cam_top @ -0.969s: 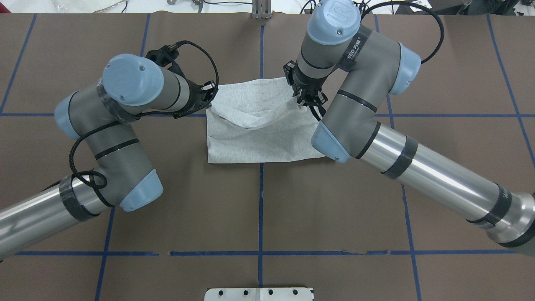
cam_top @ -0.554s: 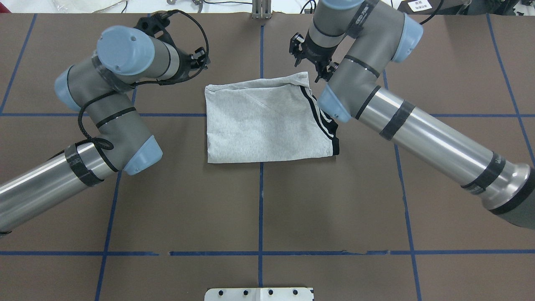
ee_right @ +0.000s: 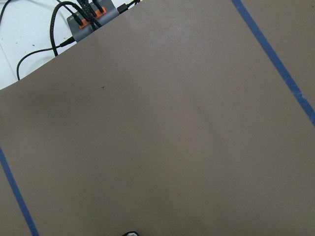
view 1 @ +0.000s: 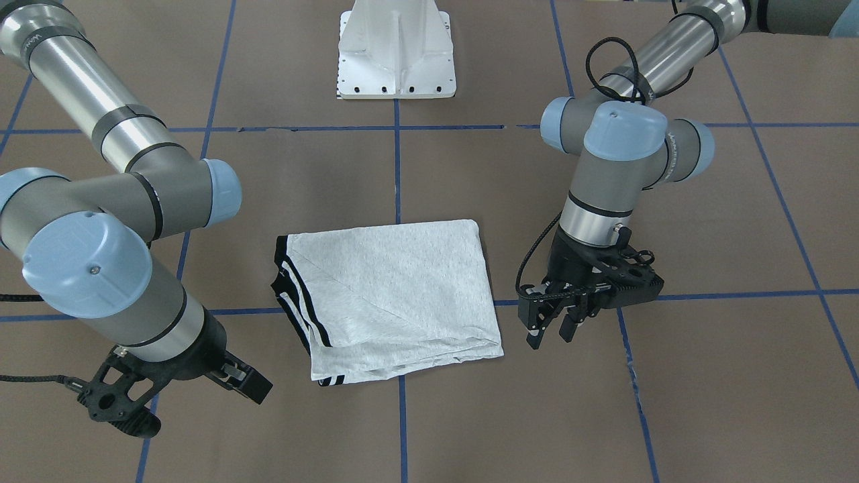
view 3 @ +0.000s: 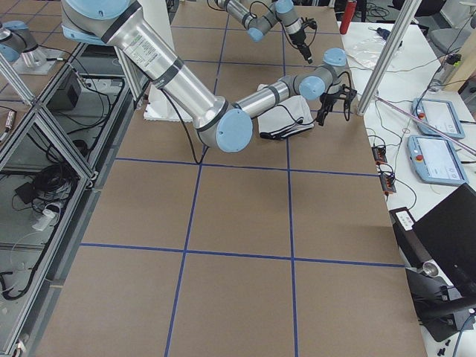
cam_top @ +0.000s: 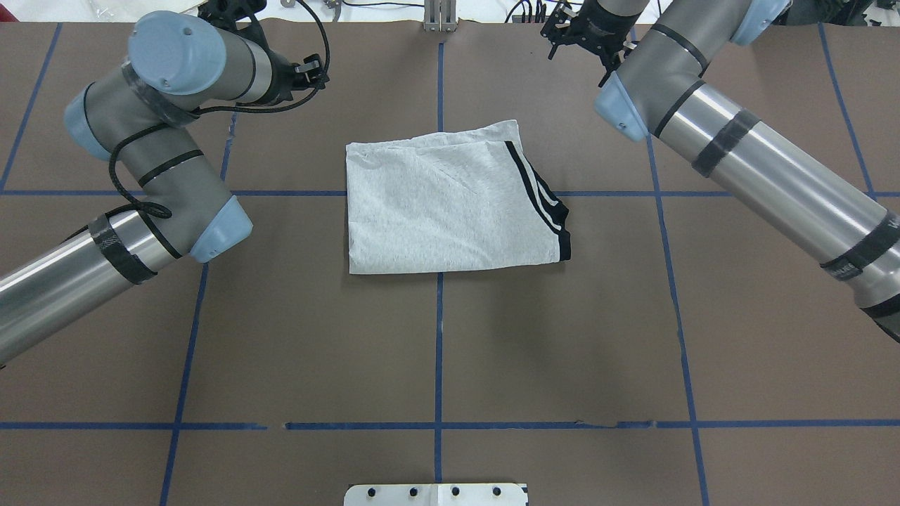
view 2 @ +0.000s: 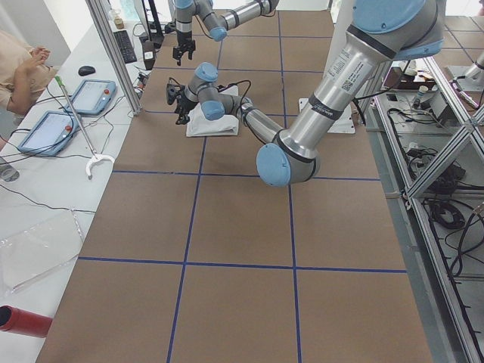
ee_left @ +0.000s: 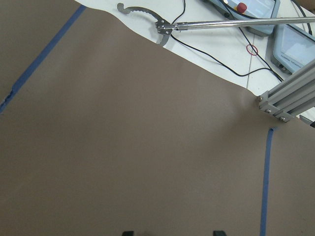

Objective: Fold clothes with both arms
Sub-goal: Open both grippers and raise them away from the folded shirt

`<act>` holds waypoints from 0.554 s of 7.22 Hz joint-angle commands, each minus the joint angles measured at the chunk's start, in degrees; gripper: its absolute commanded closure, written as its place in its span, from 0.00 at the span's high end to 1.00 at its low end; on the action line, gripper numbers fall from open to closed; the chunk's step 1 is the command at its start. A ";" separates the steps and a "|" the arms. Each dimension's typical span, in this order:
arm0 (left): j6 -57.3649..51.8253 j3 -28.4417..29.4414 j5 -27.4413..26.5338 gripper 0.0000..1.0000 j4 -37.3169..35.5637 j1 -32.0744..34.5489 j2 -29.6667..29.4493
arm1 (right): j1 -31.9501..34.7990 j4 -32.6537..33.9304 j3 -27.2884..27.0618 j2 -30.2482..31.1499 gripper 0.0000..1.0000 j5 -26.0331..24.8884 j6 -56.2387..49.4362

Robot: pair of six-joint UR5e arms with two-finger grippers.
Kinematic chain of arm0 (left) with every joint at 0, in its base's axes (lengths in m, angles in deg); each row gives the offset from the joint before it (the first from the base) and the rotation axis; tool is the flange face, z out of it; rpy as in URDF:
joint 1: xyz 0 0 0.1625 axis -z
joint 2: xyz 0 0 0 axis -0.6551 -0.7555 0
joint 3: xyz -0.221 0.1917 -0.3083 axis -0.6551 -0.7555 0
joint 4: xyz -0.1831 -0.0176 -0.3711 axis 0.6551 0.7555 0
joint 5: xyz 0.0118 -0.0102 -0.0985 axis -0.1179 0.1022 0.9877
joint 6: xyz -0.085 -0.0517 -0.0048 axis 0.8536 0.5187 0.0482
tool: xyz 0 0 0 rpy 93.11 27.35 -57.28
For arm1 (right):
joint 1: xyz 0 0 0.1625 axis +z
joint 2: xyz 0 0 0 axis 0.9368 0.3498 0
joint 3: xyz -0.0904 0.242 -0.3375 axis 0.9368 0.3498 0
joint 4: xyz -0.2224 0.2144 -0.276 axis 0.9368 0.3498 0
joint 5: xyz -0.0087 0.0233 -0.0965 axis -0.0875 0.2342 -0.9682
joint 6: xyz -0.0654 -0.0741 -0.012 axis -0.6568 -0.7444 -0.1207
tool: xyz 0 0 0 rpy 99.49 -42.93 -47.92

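The folded grey T-shirt [cam_top: 450, 211] lies flat on the brown tabletop [cam_top: 436, 351], a little above the middle of the overhead frame, with its black stripes along the right edge. No hand touches it. In the front-facing view the left hand [view 1: 556, 333] hangs just right of the shirt, jaws partly open and empty. The right hand [view 1: 245, 384] is at the lower left, beside the striped edge, spread wide and holding nothing.
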State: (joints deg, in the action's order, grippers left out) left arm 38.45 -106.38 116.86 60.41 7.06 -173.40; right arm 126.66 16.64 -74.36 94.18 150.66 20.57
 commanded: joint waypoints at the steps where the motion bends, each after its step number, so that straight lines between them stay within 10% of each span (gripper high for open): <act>1: -16.91 -0.43 14.59 0.63 1.88 5.15 4.27 | 3.75 0.45 -7.89 10.10 1.00 1.60 -12.67; 2: -26.99 -3.48 25.91 0.68 1.54 11.45 8.64 | 6.64 0.54 -9.76 14.33 1.00 3.70 -18.05; 4: -39.52 -9.13 31.82 0.70 1.19 17.99 17.02 | 14.19 1.23 -10.83 20.59 1.00 9.75 -31.20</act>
State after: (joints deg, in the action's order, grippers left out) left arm 6.42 -112.87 145.22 61.92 21.09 -160.28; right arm 136.48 17.32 -84.49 110.90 156.75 -2.10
